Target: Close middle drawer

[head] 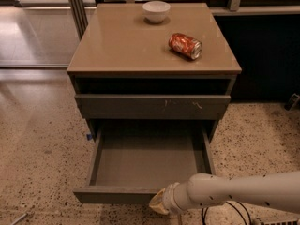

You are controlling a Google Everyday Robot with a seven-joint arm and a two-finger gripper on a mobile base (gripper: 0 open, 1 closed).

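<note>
The middle drawer is a wide grey-brown tray with a plain front. It stands pulled far out of the cabinet and is empty inside. My gripper, on a white arm coming in from the lower right, is at the drawer's front panel, right of its middle. Above it, the drawer front with pale scratch marks is closed.
On the cabinet top stand a white bowl at the back and a red can lying on its side at the right. Speckled floor surrounds the cabinet. A dark wall panel is at the right, with cables by the arm.
</note>
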